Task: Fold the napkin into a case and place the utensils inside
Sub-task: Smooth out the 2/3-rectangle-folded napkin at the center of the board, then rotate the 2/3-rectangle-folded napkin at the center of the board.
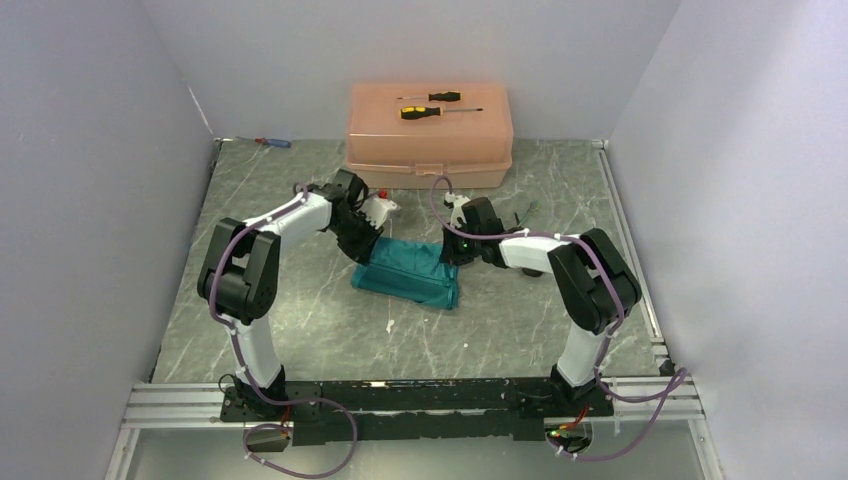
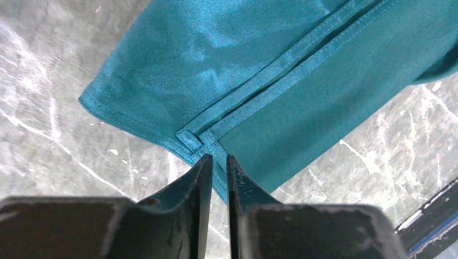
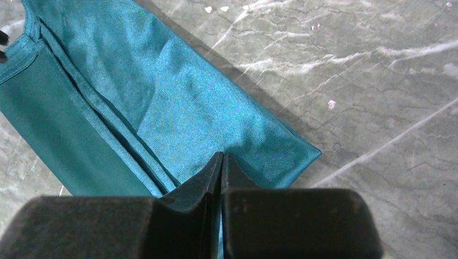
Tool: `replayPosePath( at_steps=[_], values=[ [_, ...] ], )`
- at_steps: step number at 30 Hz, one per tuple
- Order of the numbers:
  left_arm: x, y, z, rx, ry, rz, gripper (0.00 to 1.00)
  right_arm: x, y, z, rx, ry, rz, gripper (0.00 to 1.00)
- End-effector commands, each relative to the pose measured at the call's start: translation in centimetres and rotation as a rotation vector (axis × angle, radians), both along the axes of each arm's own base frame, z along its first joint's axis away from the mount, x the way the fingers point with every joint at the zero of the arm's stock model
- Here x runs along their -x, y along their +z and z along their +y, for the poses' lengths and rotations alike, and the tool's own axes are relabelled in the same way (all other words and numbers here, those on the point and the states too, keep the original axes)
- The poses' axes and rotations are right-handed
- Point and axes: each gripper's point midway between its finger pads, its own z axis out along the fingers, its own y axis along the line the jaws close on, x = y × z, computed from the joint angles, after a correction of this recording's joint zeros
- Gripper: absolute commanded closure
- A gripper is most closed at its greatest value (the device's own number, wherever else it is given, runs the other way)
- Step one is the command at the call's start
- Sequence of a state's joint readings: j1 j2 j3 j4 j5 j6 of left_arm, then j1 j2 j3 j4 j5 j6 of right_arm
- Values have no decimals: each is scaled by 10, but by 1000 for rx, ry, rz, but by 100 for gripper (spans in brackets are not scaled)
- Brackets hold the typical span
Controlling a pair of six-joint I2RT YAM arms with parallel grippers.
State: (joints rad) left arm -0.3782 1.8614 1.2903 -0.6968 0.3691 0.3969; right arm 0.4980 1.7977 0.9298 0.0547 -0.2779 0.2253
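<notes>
The teal napkin [image 1: 410, 275] lies folded into a long strip on the marble table, its hemmed edges meeting along the middle [image 2: 259, 81]. My left gripper [image 1: 365, 243] hovers at its far left corner, fingers [image 2: 202, 172] a narrow slit apart, and the hem corner shows through the gap [image 2: 219, 157]. My right gripper [image 1: 450, 252] is at the far right end, tips pressed together [image 3: 222, 155] on the cloth [image 3: 189, 108], with a teal sliver between the fingers. A thin dark utensil with greenish tines [image 1: 522, 211] pokes out behind my right arm. The dark round end of another utensil shows just in front of my right arm.
A peach plastic box [image 1: 430, 150] stands at the back with two yellow-and-black screwdrivers [image 1: 440, 105] on its lid. A small red-and-blue screwdriver [image 1: 272, 142] lies at the back left. Walls close in on three sides, and a metal rail [image 1: 625, 240] runs along the right edge.
</notes>
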Motion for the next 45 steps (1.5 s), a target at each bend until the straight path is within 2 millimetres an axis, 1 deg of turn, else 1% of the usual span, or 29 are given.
replayPosePath(
  at_steps=[1, 3, 4, 6, 7, 9, 10, 11, 13, 15, 17, 20, 22, 24, 29, 32, 36, 42, 45],
  values=[
    [-11, 46, -8, 70, 0, -48, 72, -7, 28, 3, -45, -15, -49, 92],
    [-11, 58, -7, 76, -9, -52, 63, -10, 50, 9, -76, 5, -70, 88],
    [-9, 63, -7, 80, -17, -46, 59, -15, 63, 12, -88, 11, -93, 86],
    [0, 72, -5, 92, -53, -26, 55, -20, 79, 11, -80, 6, -124, 82],
    [7, 73, -5, 96, -79, -12, 53, -25, 86, 9, -73, 0, -147, 80],
    [24, 72, -3, 105, -121, 33, 52, -35, 88, 3, -38, -22, -178, 74],
    [31, 67, -1, 96, -140, 50, 52, -39, 85, 0, -17, -30, -178, 74],
    [41, 58, 3, 76, -156, 73, 51, -43, 77, -1, 5, -31, -171, 74],
    [51, 41, 9, 32, -180, 78, 51, -51, 64, -6, 43, -52, -170, 74],
    [58, 25, 15, -1, -196, 76, 51, -58, 52, -10, 79, -68, -169, 75],
    [60, 18, 17, -15, -195, 67, 50, -63, 44, -13, 107, -78, -172, 75],
    [52, 16, 19, -36, -186, 12, 51, -67, 35, -17, 129, -87, -174, 76],
    [44, 18, 17, -49, -189, -31, 51, -68, 32, -18, 133, -89, -168, 77],
    [41, 15, 16, -83, -207, -68, 50, -66, 28, -19, 132, -87, -159, 77],
    [43, -4, 17, -218, -319, -136, 49, -57, 19, -23, 137, -81, -131, 80],
    [43, -10, 19, -251, -361, -136, 49, -51, 16, -25, 136, -80, -117, 81],
    [43, -11, 20, -280, -401, -142, 50, -42, 12, -28, 136, -77, -100, 83],
    [28, -13, 30, -356, -391, -214, 56, -34, 7, -32, 140, -79, -84, 85],
    [23, -16, 33, -379, -393, -238, 57, -26, 9, -34, 136, -84, -72, 87]
  ],
)
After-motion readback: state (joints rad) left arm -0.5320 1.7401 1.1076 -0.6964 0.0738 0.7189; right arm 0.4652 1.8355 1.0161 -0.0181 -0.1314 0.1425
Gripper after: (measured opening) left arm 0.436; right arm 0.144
